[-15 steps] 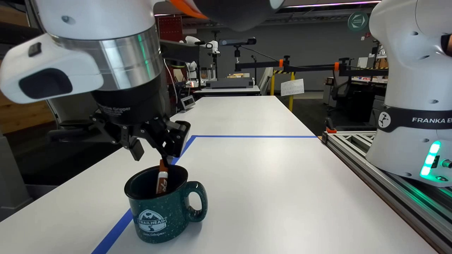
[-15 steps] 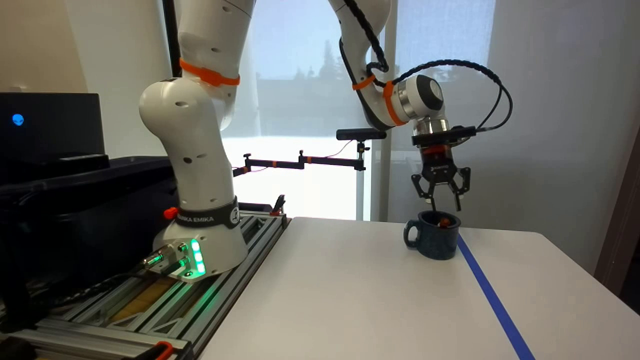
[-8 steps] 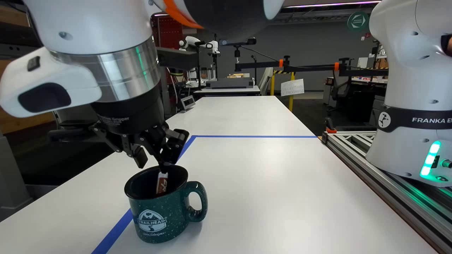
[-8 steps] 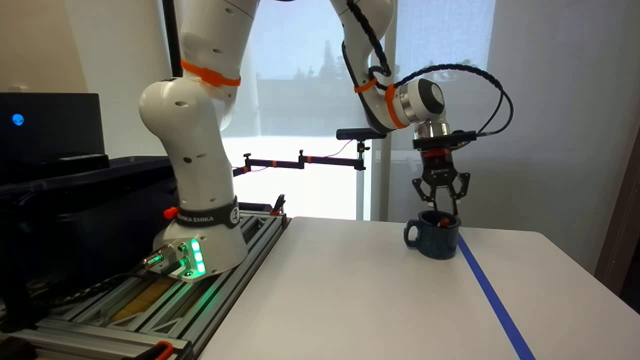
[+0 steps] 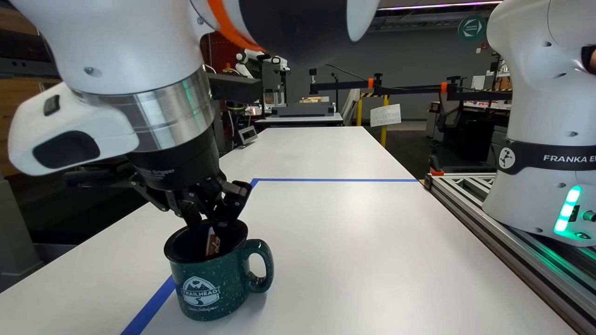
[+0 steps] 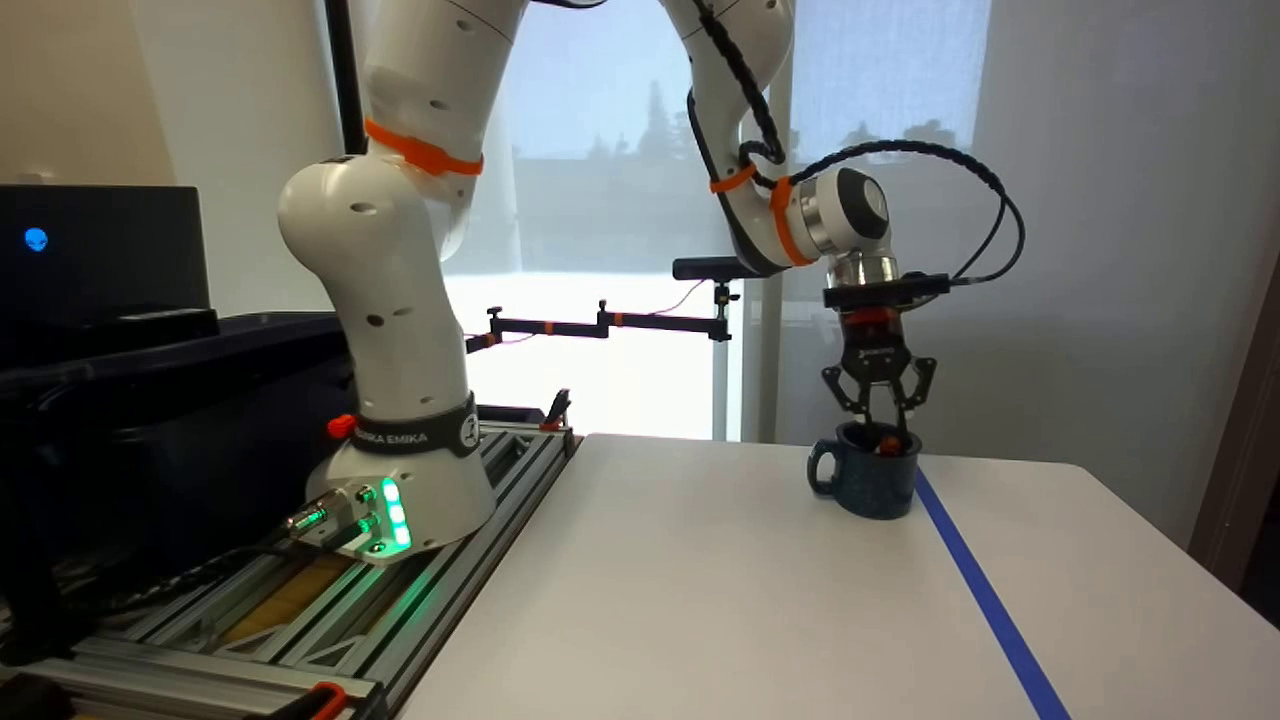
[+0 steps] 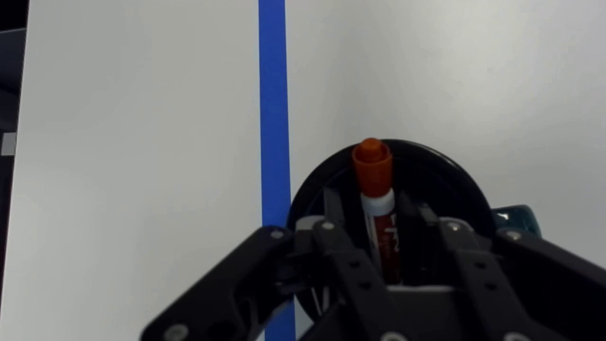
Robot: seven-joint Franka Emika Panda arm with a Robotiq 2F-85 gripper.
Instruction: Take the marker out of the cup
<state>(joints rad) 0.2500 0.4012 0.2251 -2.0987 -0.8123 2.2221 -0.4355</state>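
Astride marker (image 7: 378,208), tool (image 6: 886,420) lower, seemingly narrower

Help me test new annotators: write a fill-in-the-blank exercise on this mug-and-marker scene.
The big word across the emblem on the speckled green mug is ____.
Inside the mug, the orange-capped marker has its cap end facing ____, not down.
The Robotiq gripper is not shut but ____, the marker between its jaws.
The tape on the white table is ____.

Missing words: TRAILHEAD; up; open; blue.

Marker (image 7: 374,177) in cup (image 5: 209,286); cup on table (image 5: 372,256), beside tape (image 7: 274,118); pincer (image 7: 374,204) astride marker.
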